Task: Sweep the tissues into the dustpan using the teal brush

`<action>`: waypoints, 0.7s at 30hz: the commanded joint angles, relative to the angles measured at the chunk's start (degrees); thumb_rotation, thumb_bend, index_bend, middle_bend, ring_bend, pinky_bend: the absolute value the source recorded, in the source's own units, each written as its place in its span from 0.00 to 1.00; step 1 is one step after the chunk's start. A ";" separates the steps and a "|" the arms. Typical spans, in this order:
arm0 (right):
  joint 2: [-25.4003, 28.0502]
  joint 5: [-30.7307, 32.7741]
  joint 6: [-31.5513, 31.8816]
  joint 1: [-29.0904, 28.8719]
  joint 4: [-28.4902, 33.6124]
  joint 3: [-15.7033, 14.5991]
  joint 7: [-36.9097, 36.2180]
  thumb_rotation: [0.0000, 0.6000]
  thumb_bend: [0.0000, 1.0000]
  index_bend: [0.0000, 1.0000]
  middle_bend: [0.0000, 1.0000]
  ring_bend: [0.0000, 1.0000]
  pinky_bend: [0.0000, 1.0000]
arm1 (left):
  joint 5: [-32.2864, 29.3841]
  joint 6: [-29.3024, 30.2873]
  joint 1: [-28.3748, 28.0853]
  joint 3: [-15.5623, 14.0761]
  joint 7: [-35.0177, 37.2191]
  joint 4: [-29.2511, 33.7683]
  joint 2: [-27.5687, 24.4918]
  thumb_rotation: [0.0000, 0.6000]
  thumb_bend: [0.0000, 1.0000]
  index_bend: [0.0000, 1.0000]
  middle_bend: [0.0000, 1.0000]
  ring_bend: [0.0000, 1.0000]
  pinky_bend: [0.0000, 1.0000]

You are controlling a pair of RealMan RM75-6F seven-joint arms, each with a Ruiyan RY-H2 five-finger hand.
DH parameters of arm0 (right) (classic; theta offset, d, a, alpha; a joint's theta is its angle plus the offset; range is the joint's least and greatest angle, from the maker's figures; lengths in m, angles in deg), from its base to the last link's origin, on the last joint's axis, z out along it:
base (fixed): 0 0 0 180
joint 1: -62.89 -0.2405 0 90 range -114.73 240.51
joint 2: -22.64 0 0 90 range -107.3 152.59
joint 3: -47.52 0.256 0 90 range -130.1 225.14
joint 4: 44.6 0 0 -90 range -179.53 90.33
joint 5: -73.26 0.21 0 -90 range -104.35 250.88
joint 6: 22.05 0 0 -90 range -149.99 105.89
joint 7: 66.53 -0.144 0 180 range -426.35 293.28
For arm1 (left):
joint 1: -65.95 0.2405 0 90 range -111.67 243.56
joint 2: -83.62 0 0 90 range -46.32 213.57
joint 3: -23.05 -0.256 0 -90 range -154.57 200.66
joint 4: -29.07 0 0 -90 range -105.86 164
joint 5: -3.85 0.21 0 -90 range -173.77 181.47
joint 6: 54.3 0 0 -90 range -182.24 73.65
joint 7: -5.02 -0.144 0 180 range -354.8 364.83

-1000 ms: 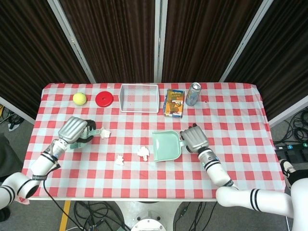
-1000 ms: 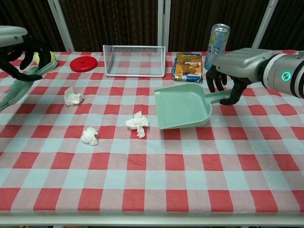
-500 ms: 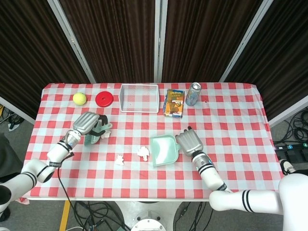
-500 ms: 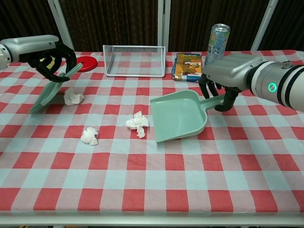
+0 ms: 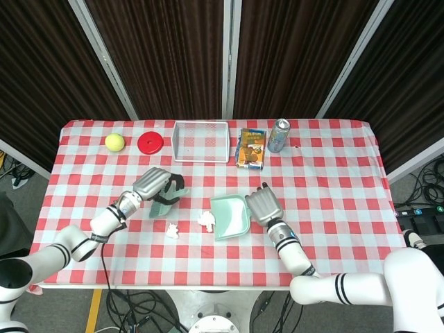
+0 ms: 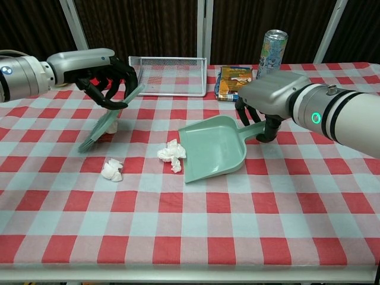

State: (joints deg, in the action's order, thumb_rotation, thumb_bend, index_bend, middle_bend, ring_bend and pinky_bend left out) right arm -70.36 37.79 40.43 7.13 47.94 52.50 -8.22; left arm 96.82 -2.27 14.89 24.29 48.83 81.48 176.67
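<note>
- You are facing a can (image 6: 272,50) and a printed packet (image 6: 236,82) at the far side of the checked tablecloth (image 6: 297,196); their lettering is too small to read.
- Your left hand (image 6: 105,78) is gripping the teal brush (image 6: 111,117), fingers curled around its handle, which is running up between the thumb and fingertips.
- The brush is slanting down and to the left from those fingers, its bristle end hanging just above the cloth.
- One tissue (image 6: 108,127) is sitting mostly hidden behind the brush head, so you cannot tell whether they are touching.
- Your right hand (image 6: 265,98) is holding the dustpan (image 6: 212,148) by its handle, fingers wrapped around it; the pan is stretching away from the fingers toward the table's middle.
- The dustpan is tilting, its open lip facing left toward a second tissue (image 6: 171,154), which is lying just beside that lip.
- A third tissue (image 6: 111,170) is lying near the front, well apart from the pan and below the brush.
- Along the far edge you are also seeing a wire basket (image 6: 168,75), a red disc (image 5: 150,142) and a yellow ball (image 5: 114,142).
</note>
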 commanded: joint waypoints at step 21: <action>-3.76 -4.53 -5.00 -1.53 -7.01 0.33 -5.18 1.00 0.37 0.67 0.62 0.37 0.24 | -7.17 6.71 5.28 1.84 -4.61 21.44 -8.59 1.00 0.43 0.55 0.55 0.64 0.86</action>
State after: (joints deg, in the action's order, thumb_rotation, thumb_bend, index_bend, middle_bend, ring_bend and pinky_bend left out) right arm -74.29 33.46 35.63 5.58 41.05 52.95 -13.20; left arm 92.11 3.05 17.51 26.22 47.93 99.00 170.90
